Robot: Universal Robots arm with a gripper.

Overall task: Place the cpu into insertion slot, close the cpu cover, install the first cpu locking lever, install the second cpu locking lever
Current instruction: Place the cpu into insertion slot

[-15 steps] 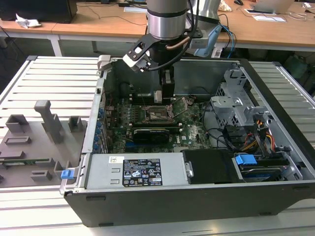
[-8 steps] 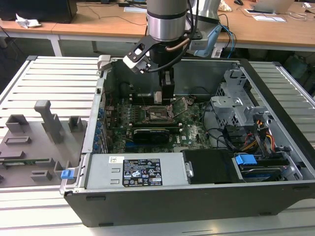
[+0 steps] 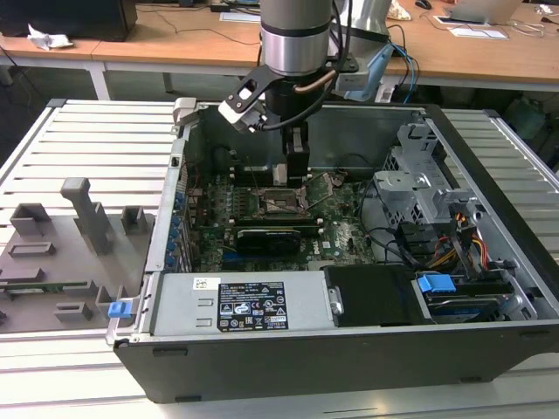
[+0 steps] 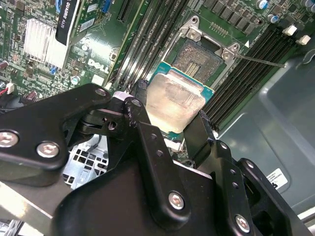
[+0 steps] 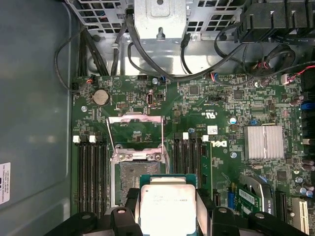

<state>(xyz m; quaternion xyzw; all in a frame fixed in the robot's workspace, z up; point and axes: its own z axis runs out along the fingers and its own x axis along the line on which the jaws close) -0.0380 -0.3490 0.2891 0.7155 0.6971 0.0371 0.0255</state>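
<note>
One part is in hand: the gripper (image 4: 172,110) has its two black fingers (image 4: 140,93) closed partway onto opposite edges of the cpu (image 4: 177,101), jaws only as wide as the chip, silvery top facing up. The cpu hangs partly over the insertion slot (image 5: 140,172) and off toward one side of it, not seated; how far above, I cannot tell. Handling judgement: light, rigid, flat, with a smooth metal lid and thin green edges, so there is little to bite on. An edge grip like this one looks right, with modest squeeze. The contact bed of the insertion slot looks delicate, so a tilted or skewed drop could damage it. The cpu cover (image 5: 135,119) is swung open on the side of the insertion slot away from the chip, with its window showing bare board. A thin locking lever (image 4: 261,60) stands out from the insertion slot, unlatched. The insertion slot itself holds nothing yet. Memory slots (image 5: 91,172) flank it on both sides and appear unfilled. In the exterior view the open computer case (image 3: 454,140) is the larger container: the motherboard (image 3: 341,231) carries the insertion slot, the graphics card (image 3: 271,236) lies near it, and the power supply (image 3: 244,305) sits beyond that card. The drive cage (image 3: 419,183) and loose cables (image 3: 463,244) lie off toward the exterior view's right of the insertion slot.
</note>
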